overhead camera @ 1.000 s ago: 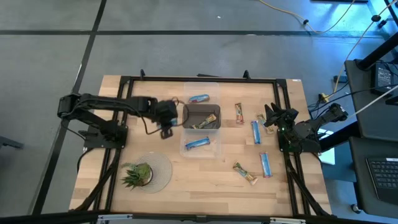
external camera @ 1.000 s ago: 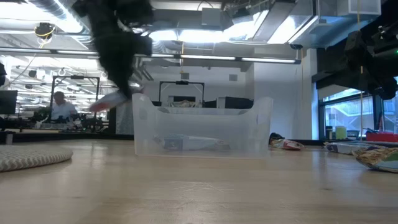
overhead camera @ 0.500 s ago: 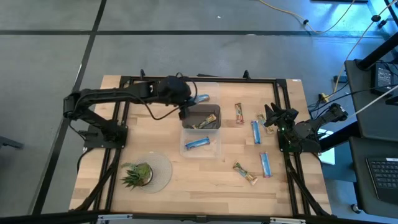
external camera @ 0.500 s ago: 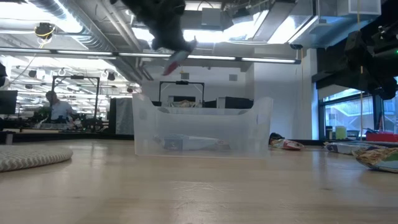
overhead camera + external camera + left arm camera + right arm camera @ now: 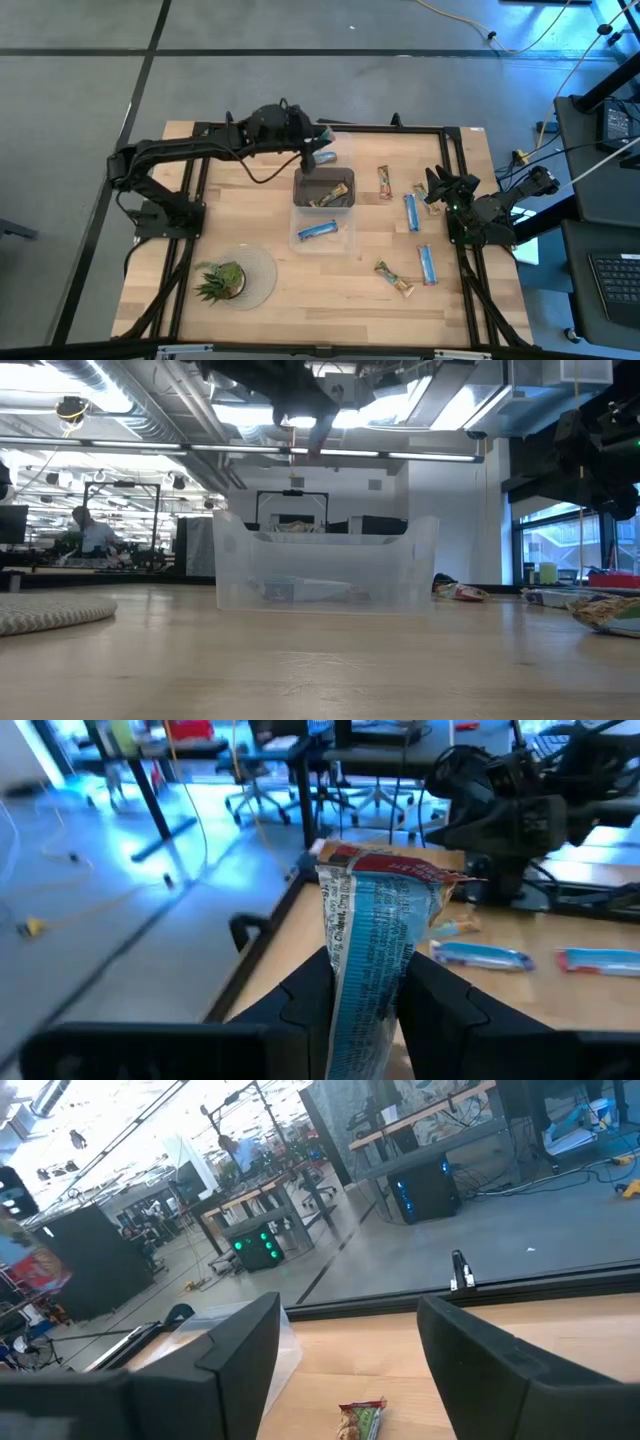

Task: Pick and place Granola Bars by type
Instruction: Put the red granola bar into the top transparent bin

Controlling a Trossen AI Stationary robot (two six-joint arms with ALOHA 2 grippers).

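While your left gripper point(image 5: 365, 995) clamps the blue-and-red wrapped granola bar point(image 5: 378, 935) above the clear plastic bin point(image 5: 322, 205), your right gripper point(image 5: 348, 1342) waits open.

A robotics lab in an open-plan office — the wooden table point(image 5: 250, 240) sits in a black metal frame point(image 5: 320, 127) on a grey concrete floor point(image 5: 300, 80). Beyond it are exposed ceiling ducts point(image 5: 130, 405), strip lights point(image 5: 400, 456), rolling office chairs point(image 5: 385, 790) and desks with computers point(image 5: 430, 1190) — a person point(image 5: 90, 530) sits at one.
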